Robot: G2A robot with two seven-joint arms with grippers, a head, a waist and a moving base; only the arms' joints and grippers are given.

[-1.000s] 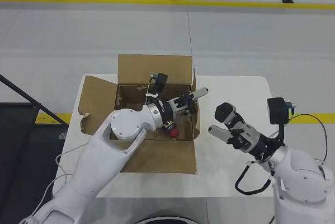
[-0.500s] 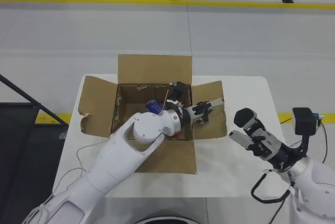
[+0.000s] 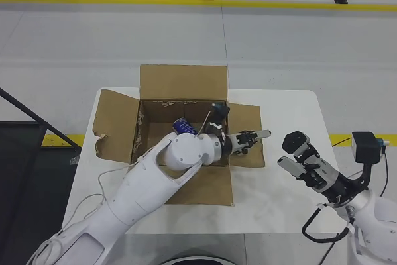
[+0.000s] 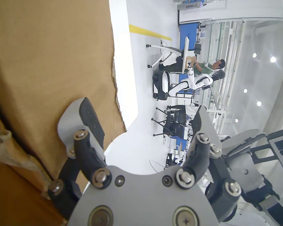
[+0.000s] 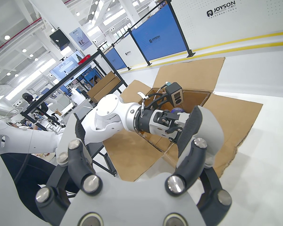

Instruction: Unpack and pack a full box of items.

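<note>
An open cardboard box (image 3: 183,83) stands mid-table with all its flaps folded outward. My left gripper (image 3: 256,138) is stretched across the box, over the right flap (image 3: 248,119). In the left wrist view this gripper (image 4: 143,118) is open and holds nothing, and one finger (image 4: 90,116) lies against the flap (image 4: 49,59). My right gripper (image 3: 289,152) hovers over the table just right of that flap, open and empty (image 5: 136,128). A blue round item (image 3: 181,124) lies inside the box near its back wall.
The white table (image 3: 278,199) has bare surface to the right of and in front of the box. The box's left flap (image 3: 115,126) and front flap (image 3: 191,189) lie spread on the table. A black rail (image 3: 19,109) runs beside the table's left side.
My left gripper swept rightward over the box rim, and the right flap went from upright to lying flat outward. The right gripper drew back to the right.
</note>
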